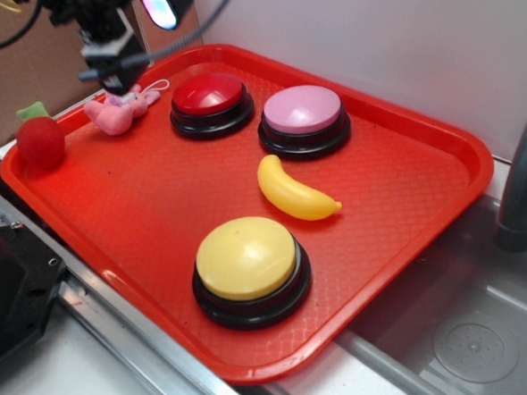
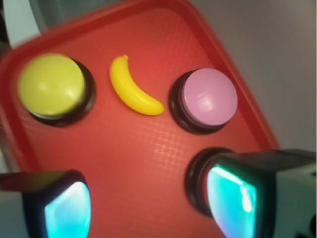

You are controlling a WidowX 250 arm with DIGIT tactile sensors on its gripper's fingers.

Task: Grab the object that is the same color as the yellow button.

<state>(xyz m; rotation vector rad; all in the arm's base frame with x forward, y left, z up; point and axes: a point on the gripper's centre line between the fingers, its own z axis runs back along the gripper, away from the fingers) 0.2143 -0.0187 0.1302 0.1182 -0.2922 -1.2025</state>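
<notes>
The object, a small glossy yellow toy banana, lies in the middle of the red tray, between the pink button and the yellow button. The yellow button has a pale yellow dome on a black base and sits near the tray's front edge. My gripper hangs above the tray's back left corner, far from the banana. Its two fingers stand wide apart with only bare tray between them.
A red button and a pink button stand at the tray's back. A pink plush toy and a red strawberry toy lie at the left. A metal sink lies to the right.
</notes>
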